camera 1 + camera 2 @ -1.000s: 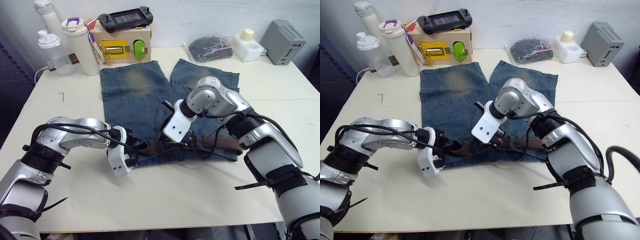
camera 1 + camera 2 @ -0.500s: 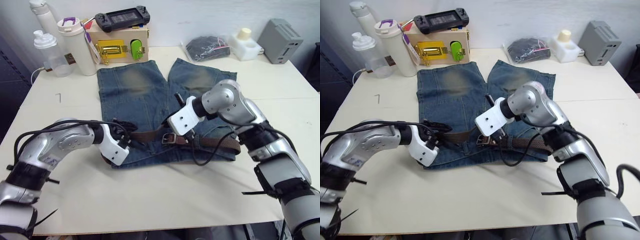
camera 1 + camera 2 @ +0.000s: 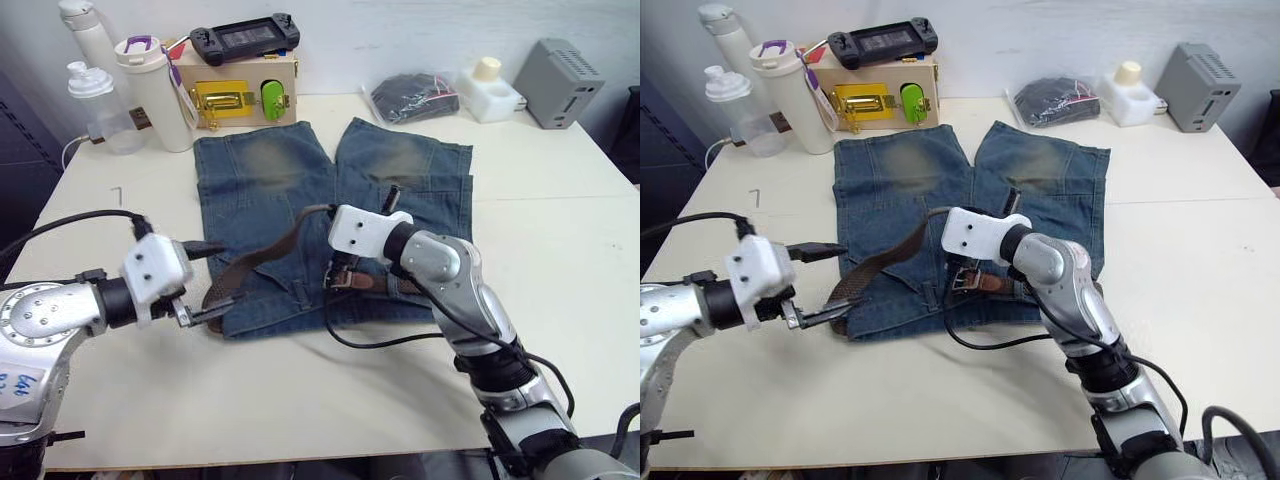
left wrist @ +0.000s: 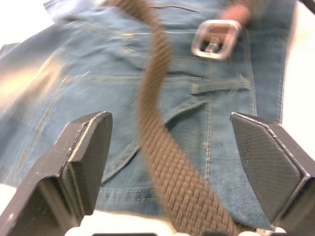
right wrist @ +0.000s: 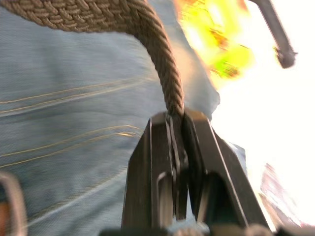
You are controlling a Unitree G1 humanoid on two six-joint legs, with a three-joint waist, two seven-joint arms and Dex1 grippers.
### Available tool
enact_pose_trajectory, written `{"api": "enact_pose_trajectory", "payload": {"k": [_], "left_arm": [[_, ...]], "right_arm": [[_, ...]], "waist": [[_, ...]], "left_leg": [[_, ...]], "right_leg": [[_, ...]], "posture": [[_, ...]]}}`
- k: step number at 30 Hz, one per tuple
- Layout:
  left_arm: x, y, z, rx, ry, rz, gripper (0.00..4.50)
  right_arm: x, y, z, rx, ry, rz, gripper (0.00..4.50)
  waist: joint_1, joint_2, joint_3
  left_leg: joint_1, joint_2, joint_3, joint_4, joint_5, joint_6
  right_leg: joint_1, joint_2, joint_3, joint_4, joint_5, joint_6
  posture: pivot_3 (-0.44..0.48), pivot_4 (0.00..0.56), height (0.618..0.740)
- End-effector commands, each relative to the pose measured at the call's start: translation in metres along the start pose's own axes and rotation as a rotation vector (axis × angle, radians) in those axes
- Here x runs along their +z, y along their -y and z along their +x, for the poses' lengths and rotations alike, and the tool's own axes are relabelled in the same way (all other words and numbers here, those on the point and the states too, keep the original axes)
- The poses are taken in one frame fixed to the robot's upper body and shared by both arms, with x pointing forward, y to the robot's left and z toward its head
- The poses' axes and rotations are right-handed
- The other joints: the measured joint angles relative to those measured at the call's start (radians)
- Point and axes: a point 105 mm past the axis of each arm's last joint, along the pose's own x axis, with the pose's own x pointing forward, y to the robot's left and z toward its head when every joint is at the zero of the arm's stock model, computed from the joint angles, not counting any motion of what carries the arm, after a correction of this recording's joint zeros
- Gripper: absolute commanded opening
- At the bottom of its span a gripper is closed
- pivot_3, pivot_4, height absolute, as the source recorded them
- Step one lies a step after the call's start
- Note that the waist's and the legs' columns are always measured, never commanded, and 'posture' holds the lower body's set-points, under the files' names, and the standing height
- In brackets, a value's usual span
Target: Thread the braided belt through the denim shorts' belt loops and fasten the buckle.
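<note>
Belt [image 3: 262,258] work has shifted in the last second: the left hand [image 3: 190,315], which sat at the near edge of the shorts [image 3: 300,200] close beside the right hand [image 3: 318,210], has drawn back to the left off the denim, its fingers now spread open with the strap running between them rather than clamped. The right hand is closed on the strap near the middle of the shorts, lifting it into a low arch. This suggests the free end is being pulled out and re-gripped, so fastening is not yet done. The strap is dark brown and woven, sloping from the right hand down to the near left corner of the shorts; its silver buckle [image 3: 337,277] lies on the waistband at the near edge, on the pale tabletop [image 3: 560,220].
</note>
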Motion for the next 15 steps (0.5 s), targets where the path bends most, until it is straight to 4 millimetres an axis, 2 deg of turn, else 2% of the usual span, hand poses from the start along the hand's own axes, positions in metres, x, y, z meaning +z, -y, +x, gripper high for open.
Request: {"api": "enact_pose_trajectory", "payload": {"k": [1, 7, 11, 15], "left_arm": [[0.022, -0.022, -0.015, 0.146, 0.149, -0.187, 4.20], [0.010, -0.016, -0.035, 0.166, 0.161, -0.458, 4.20], [-0.001, -0.008, -0.036, 0.151, 0.091, -0.480, 4.20], [-0.006, -0.004, -0.033, 0.143, 0.069, -0.493, 4.20]], "right_arm": [[0.008, 0.019, -0.015, -0.224, 0.006, 0.011, 0.00], [0.004, 0.004, -0.027, -0.368, -0.001, 0.028, 0.00], [0.004, -0.017, -0.022, -0.327, -0.004, 0.035, 0.00], [0.007, -0.028, -0.018, -0.255, 0.005, 0.059, 0.00]], "waist": [[0.003, -0.001, 0.000], [0.000, -0.001, 0.000], [0.001, -0.001, 0.000], [0.002, -0.001, -0.001]], "left_leg": [[0.000, 0.000, 0.000, 0.000, 0.000, 0.000], [0.001, 0.000, 0.001, -0.001, 0.000, -0.001], [0.001, 0.000, 0.003, 0.000, 0.000, -0.001], [0.001, 0.000, 0.004, 0.000, 0.000, -0.001]], "right_leg": [[0.000, 0.000, 0.000, -0.001, 0.000, 0.000], [0.000, 0.000, 0.003, 0.002, 0.000, -0.001], [-0.001, 0.001, 0.008, 0.003, -0.001, -0.002], [-0.002, 0.003, 0.012, 0.003, -0.002, -0.003]], "posture": [[0.000, 0.150, 0.645], [0.000, 0.150, 0.645], [0.000, 0.150, 0.645], [0.000, 0.150, 0.645]]}}
